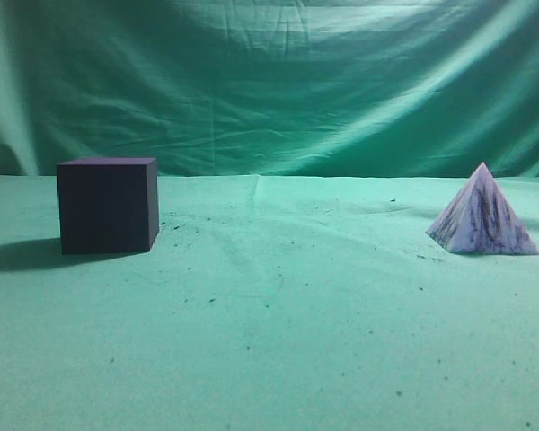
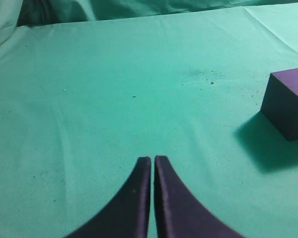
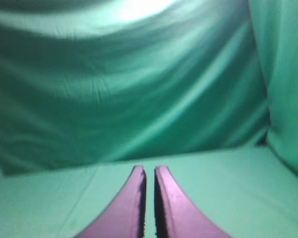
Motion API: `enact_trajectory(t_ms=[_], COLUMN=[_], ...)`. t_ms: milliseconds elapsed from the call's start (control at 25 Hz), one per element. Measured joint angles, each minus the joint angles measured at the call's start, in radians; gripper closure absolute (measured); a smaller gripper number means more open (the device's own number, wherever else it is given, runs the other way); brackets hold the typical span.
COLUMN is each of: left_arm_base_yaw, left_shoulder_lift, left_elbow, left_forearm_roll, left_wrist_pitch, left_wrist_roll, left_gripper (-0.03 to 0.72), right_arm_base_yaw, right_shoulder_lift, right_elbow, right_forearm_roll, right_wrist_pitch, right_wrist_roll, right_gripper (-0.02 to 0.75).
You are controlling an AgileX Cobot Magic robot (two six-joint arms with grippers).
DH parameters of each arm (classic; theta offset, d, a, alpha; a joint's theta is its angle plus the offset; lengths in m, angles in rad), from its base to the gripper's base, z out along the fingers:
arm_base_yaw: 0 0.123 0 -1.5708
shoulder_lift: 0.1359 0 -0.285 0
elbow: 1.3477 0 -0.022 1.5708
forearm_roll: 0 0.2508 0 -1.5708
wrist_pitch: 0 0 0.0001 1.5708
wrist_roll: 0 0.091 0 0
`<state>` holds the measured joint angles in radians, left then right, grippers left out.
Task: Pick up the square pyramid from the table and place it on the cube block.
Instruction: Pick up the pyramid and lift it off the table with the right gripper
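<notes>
The square pyramid [image 1: 481, 215], white with dark marbled streaks, stands upright on the green table [image 1: 278, 323] at the right of the exterior view. The dark purple-black cube block [image 1: 107, 205] stands at the left; its corner also shows at the right edge of the left wrist view [image 2: 290, 101]. Neither gripper appears in the exterior view. My left gripper [image 2: 152, 159] is shut and empty, above bare cloth to the left of the cube. My right gripper [image 3: 149, 169] is shut and empty, facing the backdrop; the pyramid is out of its view.
A draped green cloth backdrop [image 1: 269, 81] hangs behind the table and also fills the right wrist view [image 3: 139, 74]. Small dark specks dot the cloth between the cube and the pyramid.
</notes>
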<state>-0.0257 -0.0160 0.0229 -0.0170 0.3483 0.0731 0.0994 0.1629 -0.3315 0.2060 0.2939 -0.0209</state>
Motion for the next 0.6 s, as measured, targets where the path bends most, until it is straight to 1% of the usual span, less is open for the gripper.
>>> enact_trajectory(t_ms=[120, 280, 320, 400, 480, 600], left_arm_base_yaw=[0.0, 0.0, 0.0, 0.0, 0.0, 0.0], left_shoulder_lift=[0.0, 0.0, 0.0, 0.0, 0.0, 0.0], left_elbow=[0.0, 0.0, 0.0, 0.0, 0.0, 0.0], left_forearm_roll=[0.0, 0.0, 0.0, 0.0, 0.0, 0.0], left_wrist_pitch=[0.0, 0.0, 0.0, 0.0, 0.0, 0.0], left_wrist_roll=[0.0, 0.0, 0.0, 0.0, 0.0, 0.0], left_gripper=[0.688, 0.688, 0.688, 0.688, 0.688, 0.688], right_arm_base_yaw=[0.0, 0.0, 0.0, 0.002, 0.031, 0.126], right_shoulder_lift=[0.135, 0.318, 0.377, 0.497, 0.591, 0.724], right_elbow=[-0.11, -0.25, -0.294, -0.375, -0.426, -0.471], right_forearm_roll=[0.0, 0.0, 0.0, -0.002, -0.012, -0.028], right_wrist_pitch=[0.189, 0.397, 0.465, 0.586, 0.654, 0.68], right_wrist_roll=[-0.02, -0.131, -0.144, -0.154, -0.159, -0.156], right_gripper=[0.678, 0.678, 0.738, 0.738, 0.738, 0.738])
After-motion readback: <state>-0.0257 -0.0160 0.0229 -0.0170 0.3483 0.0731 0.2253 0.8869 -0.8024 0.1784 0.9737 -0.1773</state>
